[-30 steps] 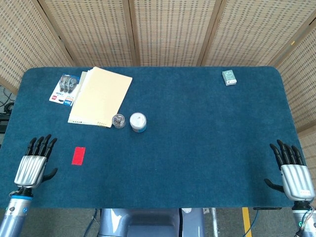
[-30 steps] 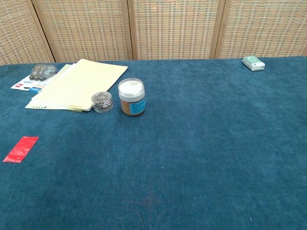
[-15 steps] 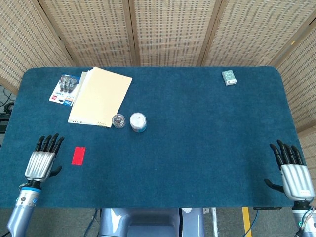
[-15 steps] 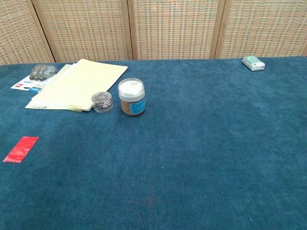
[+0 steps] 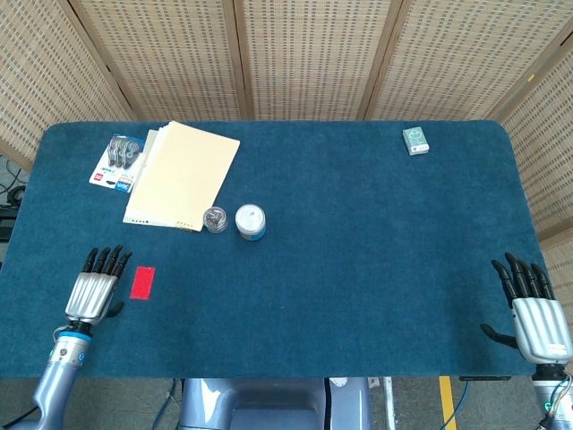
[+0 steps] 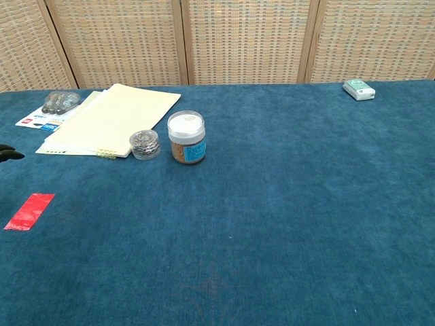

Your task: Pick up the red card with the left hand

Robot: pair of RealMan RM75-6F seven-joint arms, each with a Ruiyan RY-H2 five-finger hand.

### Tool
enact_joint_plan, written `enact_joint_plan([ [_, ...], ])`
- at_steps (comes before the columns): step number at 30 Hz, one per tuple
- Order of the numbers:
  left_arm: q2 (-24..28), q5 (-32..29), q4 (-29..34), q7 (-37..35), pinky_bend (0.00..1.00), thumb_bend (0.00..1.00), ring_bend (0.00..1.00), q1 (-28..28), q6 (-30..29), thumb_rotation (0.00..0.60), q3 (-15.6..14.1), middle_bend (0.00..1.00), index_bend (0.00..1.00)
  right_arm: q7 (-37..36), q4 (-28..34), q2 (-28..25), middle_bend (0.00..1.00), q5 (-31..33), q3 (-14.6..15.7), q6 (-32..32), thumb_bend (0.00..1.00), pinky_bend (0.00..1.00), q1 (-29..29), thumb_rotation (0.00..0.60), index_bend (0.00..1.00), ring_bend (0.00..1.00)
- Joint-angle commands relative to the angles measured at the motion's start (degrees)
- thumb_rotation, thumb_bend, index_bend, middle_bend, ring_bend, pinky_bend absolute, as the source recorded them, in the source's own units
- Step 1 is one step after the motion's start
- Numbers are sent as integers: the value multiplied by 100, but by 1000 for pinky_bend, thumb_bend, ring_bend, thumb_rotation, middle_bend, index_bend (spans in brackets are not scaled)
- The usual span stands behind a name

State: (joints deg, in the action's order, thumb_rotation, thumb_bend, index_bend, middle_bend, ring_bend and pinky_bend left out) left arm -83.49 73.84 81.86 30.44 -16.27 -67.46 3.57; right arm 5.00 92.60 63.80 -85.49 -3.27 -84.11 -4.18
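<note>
Blue felt covers the table (image 5: 358,269), with woven screens standing behind it. Nearest the robot, the left hand (image 5: 94,288) is over the near left corner, fingers straight and slightly spread, holding nothing; the right hand (image 5: 535,313) sits at the near right corner, likewise spread and empty. The red card (image 5: 142,282) lies flat on the felt just beside the left hand, on its inner side, not touching it. A thin card flat on soft cloth gives little edge to catch, so the hand would do well to centre over it, press a fingertip at one long edge and bring the thumb to the opposite one. Farther back stand a white-lidded jar (image 5: 251,222) and a small clear tub (image 5: 215,219), then cream folders (image 5: 183,175), a blister pack (image 5: 119,161) and, far right, a green card box (image 5: 415,141).
</note>
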Motion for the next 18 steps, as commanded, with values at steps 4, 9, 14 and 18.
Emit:
enact_joint_plan([
  [4, -138, -113, -80, 155, 0, 249, 0, -90, 79, 600, -11, 0, 0, -24, -4, -5, 0, -4, -2, -13, 80, 0, 6, 600, 0, 0],
  [9, -229, -244, -116, 292, 0, 250, 0, -174, 157, 600, 10, 0, 0, -32, -12, -3, 0, -8, 0, 1, 79, 0, -2, 600, 0, 0],
  [14, -272, -336, -93, 313, 0, 250, 0, -243, 239, 600, 9, 0, 0, -56, -12, -8, 0, -14, -1, -14, 79, 0, 5, 600, 0, 0],
  [18, -324, -402, -119, 396, 0, 253, 0, -283, 252, 600, -1, 0, 0, -80, -15, -13, 0, -19, 0, -19, 77, 0, 7, 600, 0, 0],
])
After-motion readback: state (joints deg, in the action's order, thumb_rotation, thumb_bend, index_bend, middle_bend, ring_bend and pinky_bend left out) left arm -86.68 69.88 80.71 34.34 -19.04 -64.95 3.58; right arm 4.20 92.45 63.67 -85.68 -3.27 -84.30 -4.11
